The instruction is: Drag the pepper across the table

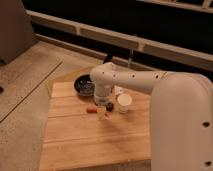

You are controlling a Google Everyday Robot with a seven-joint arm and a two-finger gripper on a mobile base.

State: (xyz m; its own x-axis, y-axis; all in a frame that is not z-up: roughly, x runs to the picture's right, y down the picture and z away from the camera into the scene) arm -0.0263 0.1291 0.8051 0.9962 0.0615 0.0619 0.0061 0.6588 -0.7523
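And there was the big white arm [145, 82], its bulky upper housing [185, 125] filling the right side of the view at about 4 o'clock, the forearm stretching out almost level toward 9 o'clock! At the far end, a rounded joint [102, 75] turned the wrist [102, 91] straight down toward 6 o'clock. The gripper [106, 110] hung just below that wrist, near the middle of the view, pointing down, its jaws standing apart.
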